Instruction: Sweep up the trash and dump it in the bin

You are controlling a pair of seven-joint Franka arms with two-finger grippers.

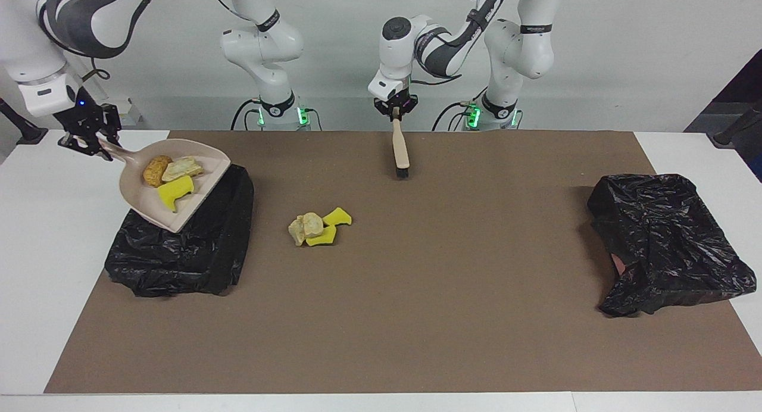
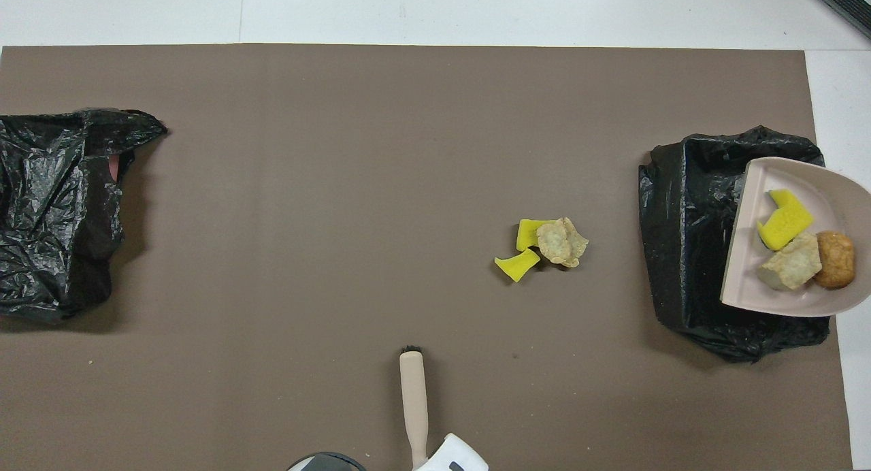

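Trash (image 1: 169, 177) rides dustpan (image 1: 205, 183) clamped by right gripper (image 1: 89, 139).

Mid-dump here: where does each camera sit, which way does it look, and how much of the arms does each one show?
Facing view: high across the table, looking at the robots; both arms show in large part, right gripper holding the dustpan over the bin, left gripper holding the brush.
Overhead view: above the robots' end, looking steeply down and forward; only the left arm's wrist shows at the bottom edge.
Shared: dustpan, bin, brush, the scraps on the mat.
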